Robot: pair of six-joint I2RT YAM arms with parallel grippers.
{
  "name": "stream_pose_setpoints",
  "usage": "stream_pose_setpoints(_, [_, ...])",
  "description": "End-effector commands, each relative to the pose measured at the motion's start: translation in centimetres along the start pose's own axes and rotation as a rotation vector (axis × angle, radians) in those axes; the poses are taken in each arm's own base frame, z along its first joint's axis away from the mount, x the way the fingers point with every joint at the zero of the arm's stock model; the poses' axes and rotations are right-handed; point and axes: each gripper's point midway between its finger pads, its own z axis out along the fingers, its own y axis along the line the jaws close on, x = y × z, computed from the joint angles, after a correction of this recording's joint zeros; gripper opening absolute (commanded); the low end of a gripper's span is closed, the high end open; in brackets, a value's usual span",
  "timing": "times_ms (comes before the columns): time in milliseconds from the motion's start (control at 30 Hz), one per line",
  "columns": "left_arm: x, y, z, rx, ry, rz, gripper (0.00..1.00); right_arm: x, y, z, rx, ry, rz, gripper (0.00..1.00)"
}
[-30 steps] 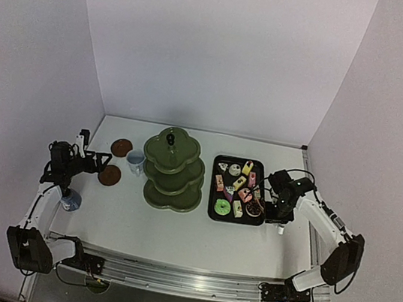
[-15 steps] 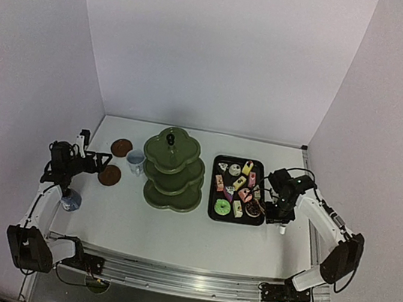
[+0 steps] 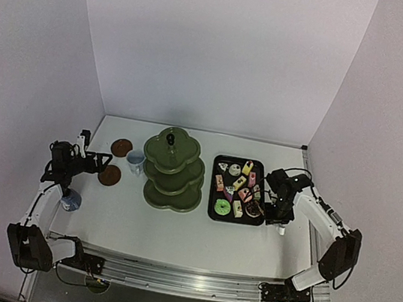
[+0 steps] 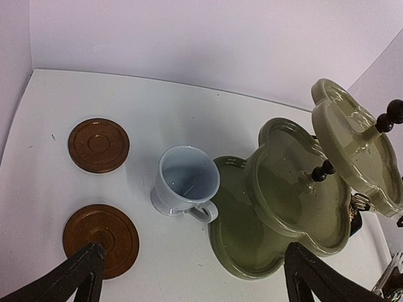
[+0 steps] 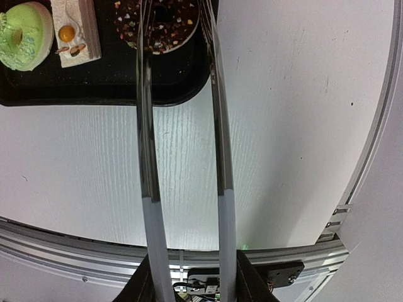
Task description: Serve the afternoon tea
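The olive-green three-tier stand (image 3: 173, 170) stands mid-table, its tiers bare in the left wrist view (image 4: 296, 189). A pale cup (image 3: 135, 161) (image 4: 186, 185) sits left of it, beside two brown coasters (image 3: 121, 147) (image 3: 110, 175) (image 4: 99, 145) (image 4: 101, 238). A second cup (image 3: 70, 200) stands near the left arm. My left gripper (image 3: 98, 162) (image 4: 194, 251) is open and empty, above the cup and the near coaster. My right gripper (image 3: 280, 216) (image 5: 192, 280) is shut on metal tongs (image 5: 148, 126), whose tips straddle a chocolate doughnut (image 5: 157, 22) (image 3: 253, 209). Several small cakes lie beside it.
The black tray (image 3: 212, 198) (image 5: 94, 94) holds the cakes right of the stand. A green doughnut (image 5: 22, 34) and a white slice (image 5: 75, 31) lie at its near edge. Purple walls close off three sides. A metal rail (image 5: 75, 251) runs along the table's near edge.
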Motion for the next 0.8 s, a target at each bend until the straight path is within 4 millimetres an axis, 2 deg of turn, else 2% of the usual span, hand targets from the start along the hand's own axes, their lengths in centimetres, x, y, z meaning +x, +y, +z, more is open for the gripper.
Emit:
stream_pose_setpoints(0, [-1.2,-0.5,-0.2,0.021,-0.027,0.039,1.0,-0.6,0.3,-0.2,0.004,-0.002,-0.032,0.33])
stream_pose_setpoints(133, [-1.0,-0.5,-0.3,0.019,-0.025,0.038,1.0,-0.7,1.0,0.1,-0.034,0.0,-0.028,0.31])
stream_pose_setpoints(233, [-1.0,-0.5,-0.3,0.019,-0.025,0.038,1.0,-0.7,1.4,0.3,-0.052,0.002,-0.025,0.26])
stream_pose_setpoints(267, [-1.0,-0.5,-0.3,0.019,-0.026,0.039,1.0,-0.7,1.5,0.4,-0.055,0.007,-0.024,0.22])
stream_pose_setpoints(367, [-1.1,-0.6,-0.4,0.019,-0.027,0.044,1.0,-0.4,1.4,0.1,-0.059,0.001,-0.021,0.0])
stream_pose_setpoints(767, [-1.0,-0.5,-0.2,0.02,-0.026,0.046,1.0,0.3,0.8,-2.0,-0.067,-0.049,-0.026,0.0])
